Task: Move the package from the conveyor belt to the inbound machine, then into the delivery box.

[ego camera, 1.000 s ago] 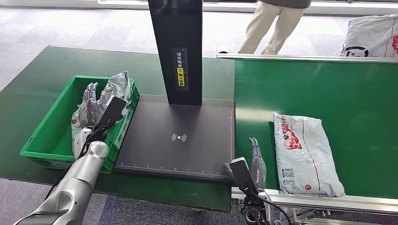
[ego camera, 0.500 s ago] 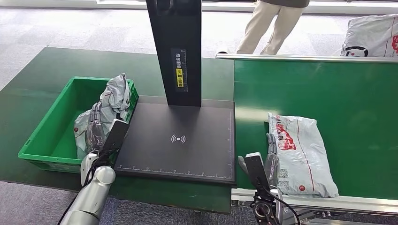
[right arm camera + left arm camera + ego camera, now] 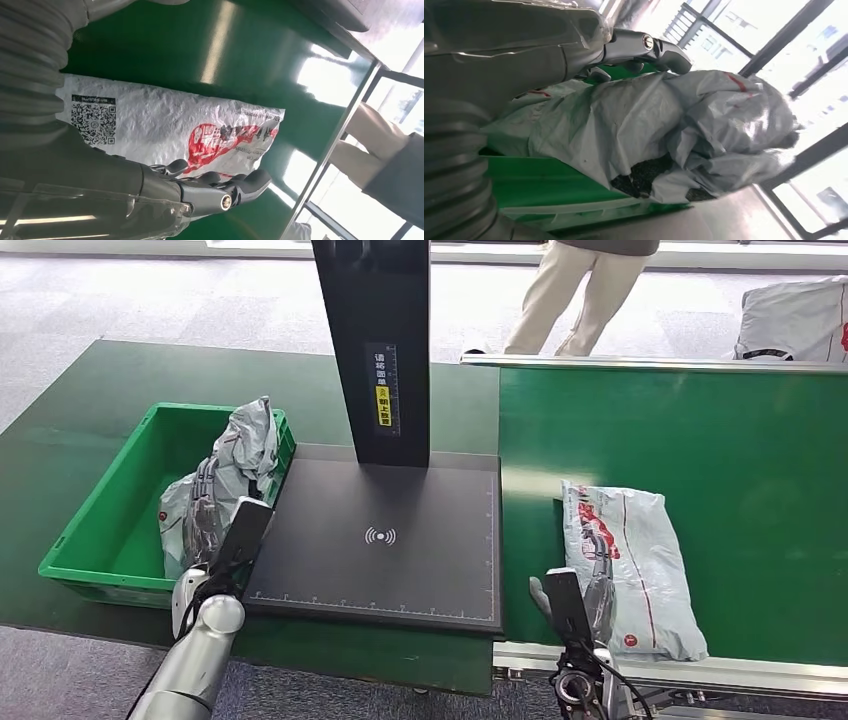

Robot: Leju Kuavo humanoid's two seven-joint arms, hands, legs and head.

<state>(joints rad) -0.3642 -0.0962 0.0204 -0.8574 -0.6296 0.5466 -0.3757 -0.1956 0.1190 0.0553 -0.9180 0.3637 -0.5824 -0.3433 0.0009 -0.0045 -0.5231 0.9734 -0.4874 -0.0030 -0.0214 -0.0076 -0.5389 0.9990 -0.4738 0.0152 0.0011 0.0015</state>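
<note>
Fingers (image 3: 235, 184) of the right hand (image 3: 592, 592) now stretched out along the near edge of the white package (image 3: 628, 565), up against it but not wrapped round it; half a second back, just beside it. Package carried closer on the conveyor belt (image 3: 740, 440), still lying flat there. Means the grab comes next, then the lift over to the inbound machine (image 3: 385, 535). Left hand (image 3: 205, 510) down in the green delivery box (image 3: 100, 530), resting against the crumpled grey bag (image 3: 664, 125) there; cannot tell if gripping. Person's legs (image 3: 570, 295) far behind.
</note>
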